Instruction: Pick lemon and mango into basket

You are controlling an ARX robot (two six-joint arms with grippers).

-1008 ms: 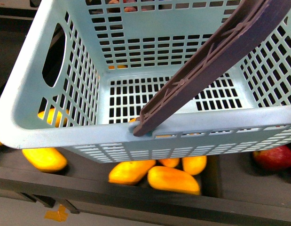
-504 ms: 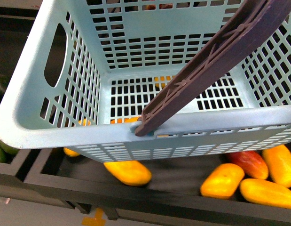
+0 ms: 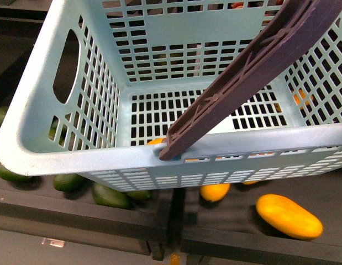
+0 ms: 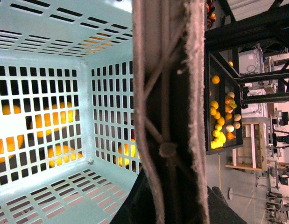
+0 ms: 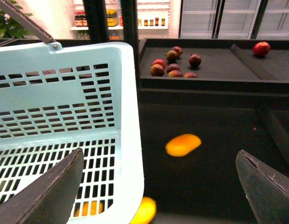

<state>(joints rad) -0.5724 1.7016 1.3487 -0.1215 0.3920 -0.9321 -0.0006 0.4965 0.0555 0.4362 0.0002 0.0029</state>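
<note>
Green fruits [image 3: 110, 194] now lie beneath the basket [image 3: 77, 157]. Right gripper [image 5: 158, 154] gapes empty; left gripper [image 4: 174, 205] seemingly clamps the handle [image 4: 165, 93].

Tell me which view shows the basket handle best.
Front view: the handle shows a long stretch up from its rim pivot. Left wrist has it too close, a dark band; right wrist catches only its end.

My pincer [image 5: 159, 153] gapes wide, its dark fingers [image 5: 46, 191] well apart. Beyond them a mango [image 5: 183, 144] lies on the dark tray [image 5: 219, 135], near the teal basket [image 5: 65, 93]. Another yellow fruit [image 5: 144, 211] shows at the basket's corner. Dark red fruits [image 5: 174, 65] cluster on the farther tray.
</note>
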